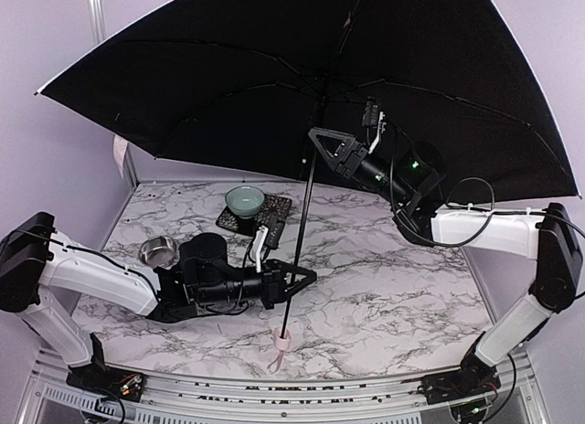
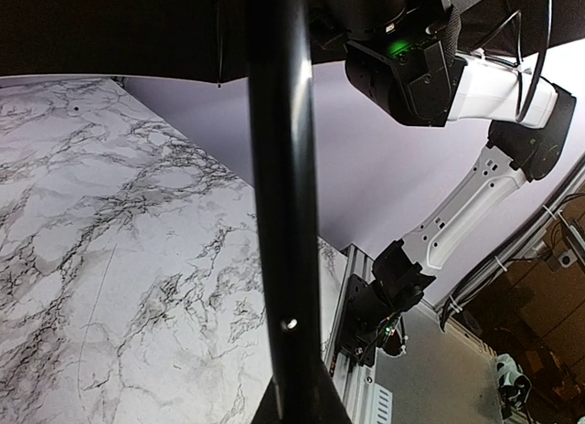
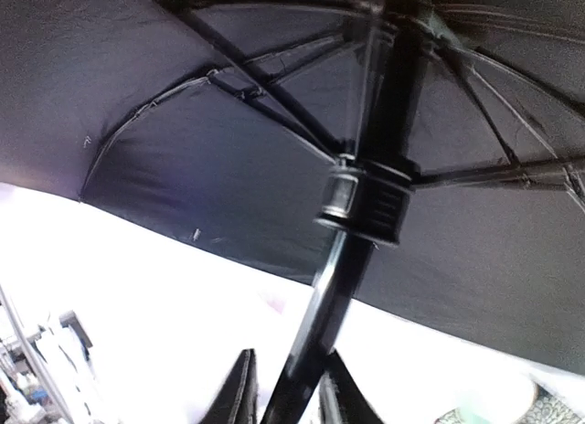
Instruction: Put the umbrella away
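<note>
Marbled tabletop point(image 1: 384, 287), pale lilac walls point(image 1: 37, 186)

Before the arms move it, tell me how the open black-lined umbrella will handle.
The open folding umbrella with black lining is probably top-heavy: its wide canopy spreads far above the thin black shaft, so it may swing or tip. The smooth-looking shaft could twist between the left arm's fingers. The fabric likely drags in air if moved fast.
</note>
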Robot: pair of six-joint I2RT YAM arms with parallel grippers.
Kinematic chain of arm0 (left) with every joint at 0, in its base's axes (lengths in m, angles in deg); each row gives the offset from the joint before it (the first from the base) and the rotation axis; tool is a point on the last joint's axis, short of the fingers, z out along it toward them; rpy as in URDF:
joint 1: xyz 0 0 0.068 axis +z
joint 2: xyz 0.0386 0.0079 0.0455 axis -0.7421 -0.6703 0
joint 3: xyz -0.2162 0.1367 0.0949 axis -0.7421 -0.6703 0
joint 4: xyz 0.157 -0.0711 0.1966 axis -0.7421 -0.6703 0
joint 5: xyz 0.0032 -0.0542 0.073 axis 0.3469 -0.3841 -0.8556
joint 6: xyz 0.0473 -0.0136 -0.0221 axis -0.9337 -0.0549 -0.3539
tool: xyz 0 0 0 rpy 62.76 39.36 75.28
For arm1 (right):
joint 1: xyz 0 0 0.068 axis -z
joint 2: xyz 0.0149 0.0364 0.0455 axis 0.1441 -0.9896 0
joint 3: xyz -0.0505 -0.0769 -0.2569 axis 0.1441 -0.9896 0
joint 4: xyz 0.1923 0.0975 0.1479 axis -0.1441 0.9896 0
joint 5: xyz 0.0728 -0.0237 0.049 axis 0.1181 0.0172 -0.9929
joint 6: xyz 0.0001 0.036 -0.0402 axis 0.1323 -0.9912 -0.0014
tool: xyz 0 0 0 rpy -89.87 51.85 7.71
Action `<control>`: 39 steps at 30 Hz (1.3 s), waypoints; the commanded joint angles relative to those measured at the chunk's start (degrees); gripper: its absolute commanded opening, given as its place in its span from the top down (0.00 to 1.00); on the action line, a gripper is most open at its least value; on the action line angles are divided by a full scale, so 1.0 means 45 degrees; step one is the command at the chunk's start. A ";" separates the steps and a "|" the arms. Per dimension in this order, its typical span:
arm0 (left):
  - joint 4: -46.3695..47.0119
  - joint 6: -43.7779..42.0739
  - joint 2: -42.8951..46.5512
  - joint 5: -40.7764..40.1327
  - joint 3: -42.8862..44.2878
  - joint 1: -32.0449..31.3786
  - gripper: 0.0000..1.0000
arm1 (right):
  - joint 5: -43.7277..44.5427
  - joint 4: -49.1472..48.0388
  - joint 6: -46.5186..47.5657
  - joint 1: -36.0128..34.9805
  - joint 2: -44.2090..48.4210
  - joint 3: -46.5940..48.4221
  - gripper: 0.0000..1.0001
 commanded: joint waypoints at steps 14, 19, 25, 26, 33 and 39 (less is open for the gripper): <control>0.2434 -0.0461 0.0519 -0.0005 -0.0152 -0.0146 1.00 | 0.2074 -0.0194 -0.1959 0.0037 0.0214 -0.0004 0.59; 0.2809 -0.0122 0.0363 0.0131 -0.0152 -0.0167 1.00 | 0.3095 -0.1419 -0.2725 -0.0013 -0.0245 0.0076 0.60; 0.3002 0.0102 0.0164 0.0339 -0.0043 -0.0187 1.00 | 0.3209 -0.1281 -0.2410 -0.0311 -0.0795 0.1040 0.50; 0.3004 0.0110 0.0168 0.0378 -0.0019 -0.0187 1.00 | 0.3204 -0.1206 -0.2332 -0.0362 -0.0836 0.1166 0.47; 0.3003 0.0196 0.0263 0.0206 -0.0045 -0.0187 1.00 | 0.3288 -0.0870 -0.2138 -0.0473 -0.0497 0.1107 0.24; 0.2905 0.0226 0.0247 -0.0175 0.0020 -0.0187 1.00 | 0.4580 -0.0113 -0.1859 -0.0490 0.0927 0.0100 0.36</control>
